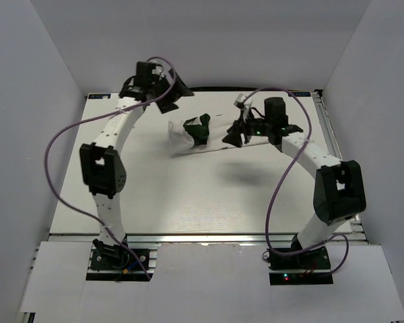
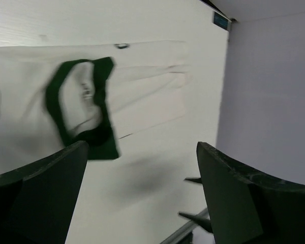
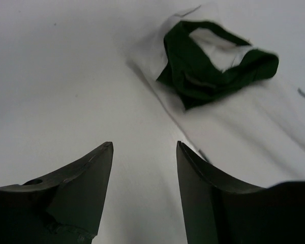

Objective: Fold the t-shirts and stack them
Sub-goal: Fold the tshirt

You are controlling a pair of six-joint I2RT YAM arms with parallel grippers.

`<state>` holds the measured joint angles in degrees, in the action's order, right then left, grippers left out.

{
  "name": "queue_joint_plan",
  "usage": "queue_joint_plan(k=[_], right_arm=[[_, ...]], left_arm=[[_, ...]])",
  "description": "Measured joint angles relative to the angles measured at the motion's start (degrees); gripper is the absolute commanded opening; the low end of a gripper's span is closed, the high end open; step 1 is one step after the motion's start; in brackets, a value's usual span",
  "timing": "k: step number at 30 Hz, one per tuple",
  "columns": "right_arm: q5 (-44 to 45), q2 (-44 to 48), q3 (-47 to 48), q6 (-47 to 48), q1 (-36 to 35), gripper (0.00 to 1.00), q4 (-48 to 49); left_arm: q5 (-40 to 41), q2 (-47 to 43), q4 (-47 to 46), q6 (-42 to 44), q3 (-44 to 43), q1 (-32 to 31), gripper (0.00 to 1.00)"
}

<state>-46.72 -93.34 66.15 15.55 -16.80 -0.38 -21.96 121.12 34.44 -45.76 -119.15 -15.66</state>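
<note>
The white t-shirt with dark green collar (image 1: 203, 142) lies rumpled near the far edge of the worktop (image 1: 188, 202). The left gripper (image 2: 142, 152) hangs wide open and the right gripper (image 3: 144, 147) part open, both empty; pinching opposite hems should spread it flat.

t-shirt (image 1: 196, 138) on table (image 1: 188, 198), toward far edge

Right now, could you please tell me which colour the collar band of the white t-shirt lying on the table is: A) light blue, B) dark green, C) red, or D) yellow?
B: the white fabric t-shirt has a dark green collar band, which shows plainly in both wrist views.
</note>
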Motion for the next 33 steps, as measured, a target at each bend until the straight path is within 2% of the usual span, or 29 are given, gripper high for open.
queue_joint_plan(k=[6,10,20,26,27,29,30,33], right_arm=[[11.7,-12.9,18.8,-3.5,-9.1,0.64,-2.0],[17.5,-22.4,31.3,-7.7,-12.7,0.64,-4.3],[28.7,-28.7,33.9,-11.1,-14.1,0.62,-8.8],[28.7,-30.6,35.3,-12.3,-14.0,0.52,-9.0],[28.4,-30.7,35.3,-12.5,-14.0,0.46,-9.0],[27.6,-30.8,35.3,-13.0,-14.1,0.40,-9.0],[27.2,-30.8,35.3,-13.4,-14.1,0.32,-9.0],[25.7,-30.8,35.3,-14.5,-14.1,0.21,-8.9]], left_arm=[[5.1,-18.8,0.0,8.1,21.1,9.2,0.98],[7.1,-25.9,-0.8,10.6,31.5,11.9,0.98],[8.9,-34.3,-2.6,11.2,49.7,11.0,0.98],[9.1,-38.9,-3.5,10.6,54.0,11.1,0.98],[9.1,-39.2,-3.7,10.4,54.4,11.1,0.98],[9.1,-39.2,-3.9,10.1,55.0,11.1,0.98],[9.1,-39.2,-3.9,9.9,55.3,11.1,0.98],[9.1,-39.2,-4.1,9.5,56.0,11.1,0.98]])
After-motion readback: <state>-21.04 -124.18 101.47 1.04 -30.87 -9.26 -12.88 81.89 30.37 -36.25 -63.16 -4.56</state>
